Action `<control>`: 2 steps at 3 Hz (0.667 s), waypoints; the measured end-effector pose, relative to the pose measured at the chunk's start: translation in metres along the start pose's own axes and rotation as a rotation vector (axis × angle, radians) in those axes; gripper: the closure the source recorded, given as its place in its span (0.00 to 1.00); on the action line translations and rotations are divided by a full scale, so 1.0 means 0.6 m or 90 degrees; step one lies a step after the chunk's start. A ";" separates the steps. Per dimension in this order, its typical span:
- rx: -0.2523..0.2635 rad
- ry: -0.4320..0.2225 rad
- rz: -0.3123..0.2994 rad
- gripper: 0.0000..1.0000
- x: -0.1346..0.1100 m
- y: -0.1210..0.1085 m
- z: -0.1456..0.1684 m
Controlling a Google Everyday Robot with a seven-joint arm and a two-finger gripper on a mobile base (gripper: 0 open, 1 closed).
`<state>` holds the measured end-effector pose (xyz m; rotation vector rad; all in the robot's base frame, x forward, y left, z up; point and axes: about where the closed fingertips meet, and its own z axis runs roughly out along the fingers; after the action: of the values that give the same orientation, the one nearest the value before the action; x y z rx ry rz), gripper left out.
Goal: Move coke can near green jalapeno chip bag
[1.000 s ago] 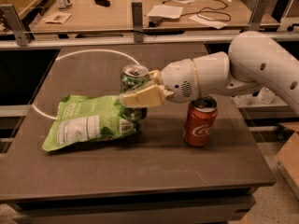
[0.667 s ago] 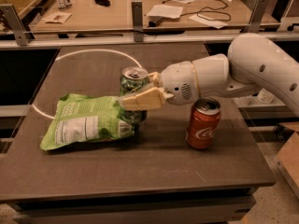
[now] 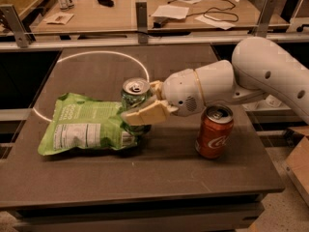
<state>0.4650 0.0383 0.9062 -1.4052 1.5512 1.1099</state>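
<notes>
The coke can (image 3: 215, 132), red-orange with a silver top, stands upright on the dark table (image 3: 159, 187), right of centre. The green jalapeno chip bag (image 3: 82, 129) lies flat at the left, label up. A dark green soda can (image 3: 136, 93) stands at the bag's right edge. My gripper (image 3: 141, 102) reaches in from the right and is closed, one cream finger (image 3: 145, 115) in front of the green can and the other behind it. The gripper is about a can's width left of the coke can and does not touch it.
My white arm (image 3: 260, 71) spans the right side above the coke can. A white ring (image 3: 104, 54) is marked on the far table top. Behind a rail stands a wooden bench (image 3: 145, 13) with papers, cables and bottles. A box edge (image 3: 299, 168) is at the far right.
The gripper stays at the green can with the same finger spread. The view has not changed. The coke can and the bag have moved slightly on the table.
</notes>
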 end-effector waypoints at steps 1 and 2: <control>-0.010 0.011 -0.017 1.00 0.013 0.002 0.006; -0.010 0.011 -0.017 1.00 0.013 0.002 0.006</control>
<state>0.4626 0.0389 0.8980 -1.4456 1.5345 1.0993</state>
